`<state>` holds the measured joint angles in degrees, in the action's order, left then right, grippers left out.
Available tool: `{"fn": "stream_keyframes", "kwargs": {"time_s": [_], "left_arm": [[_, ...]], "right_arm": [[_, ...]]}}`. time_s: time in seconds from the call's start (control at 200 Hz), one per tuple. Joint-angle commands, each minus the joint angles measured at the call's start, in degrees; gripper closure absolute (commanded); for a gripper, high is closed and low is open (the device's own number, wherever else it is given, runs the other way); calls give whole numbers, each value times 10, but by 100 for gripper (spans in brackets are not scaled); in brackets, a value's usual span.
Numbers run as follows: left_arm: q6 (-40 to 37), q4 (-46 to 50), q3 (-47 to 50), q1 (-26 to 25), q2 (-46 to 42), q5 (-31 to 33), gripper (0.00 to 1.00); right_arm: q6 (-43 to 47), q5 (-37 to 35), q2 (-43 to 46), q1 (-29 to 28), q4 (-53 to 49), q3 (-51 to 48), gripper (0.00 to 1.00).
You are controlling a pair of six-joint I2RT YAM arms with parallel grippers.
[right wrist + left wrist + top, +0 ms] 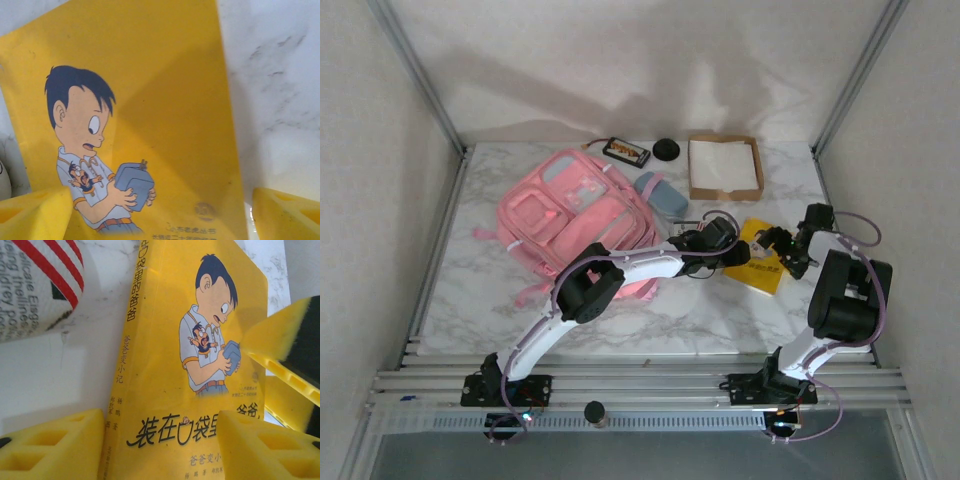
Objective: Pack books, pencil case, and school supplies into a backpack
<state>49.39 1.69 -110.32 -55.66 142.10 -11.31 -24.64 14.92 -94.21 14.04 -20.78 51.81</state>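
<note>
The yellow cartoon-cover book (761,264) lies flat on the marble table, right of the pink backpack (575,215). My left gripper (736,252) is at the book's left end. In the left wrist view its yellow foam pads (50,445) stand apart across the book's (190,365) lower end, one beside the spine and one over the cover. My right gripper (773,244) hangs open over the book's far side. In the right wrist view its pads (35,212) are spread wide across the cover (150,100). The dark book (626,151) lies at the back. A blue-grey pencil case (660,193) leans against the backpack.
A cardboard tray with white lining (725,167) sits at the back right, with a black round object (667,150) to its left. A white printed item with red stripes (35,285) lies just beyond the yellow book's spine. Metal frame posts border the table.
</note>
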Motion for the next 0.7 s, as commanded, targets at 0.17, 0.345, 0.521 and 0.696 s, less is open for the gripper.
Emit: {"fn": "stream_keyframes", "kwargs": {"time_s": [0.17, 0.345, 0.521, 0.696], "left_arm": [[20, -24, 223, -18, -135, -26, 44], [53, -68, 403, -30, -256, 19, 44], [41, -28, 412, -23, -277, 63, 41], [7, 10, 335, -14, -251, 102, 36]], "right_arm": [[6, 101, 22, -88, -47, -17, 9], [1, 113, 75, -131, -70, -55, 8], [13, 24, 66, -130, -105, -56, 5], [2, 25, 80, -139, -82, -62, 5]]}}
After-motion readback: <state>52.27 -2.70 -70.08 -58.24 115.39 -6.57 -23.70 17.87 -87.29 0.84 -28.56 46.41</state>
